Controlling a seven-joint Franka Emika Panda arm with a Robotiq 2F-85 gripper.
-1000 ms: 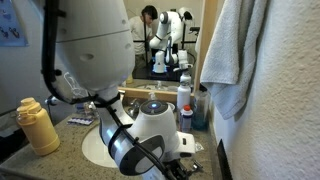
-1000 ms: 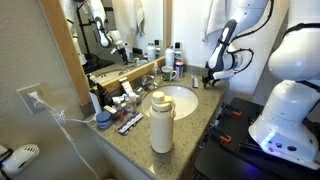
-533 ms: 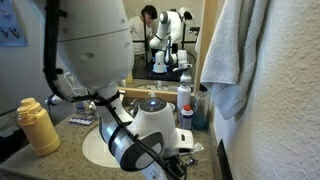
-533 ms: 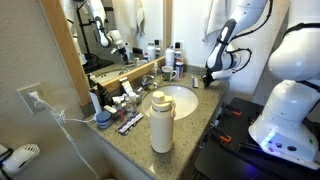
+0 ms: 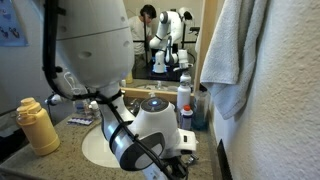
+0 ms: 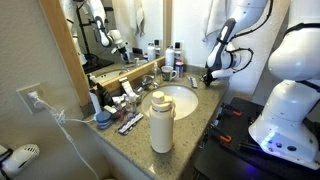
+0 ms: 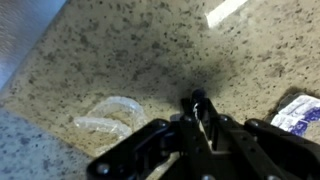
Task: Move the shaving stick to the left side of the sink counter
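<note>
Wrist view: fingers [image 7: 172, 134] pinch shaving stick [image 7: 197, 104] amid counter [image 7: 120, 50].

Exterior views share the sink counter [image 6: 125, 145] (from opposite ends), wrist view close, looking down.

No text, brand, number or sign can be read: print on the blue-and-white packet [image 7: 298, 112] lying on the table [image 7: 120, 50] is blurred in the wrist view, and bottle labels [image 5: 186, 100] in an exterior view are too small
</note>
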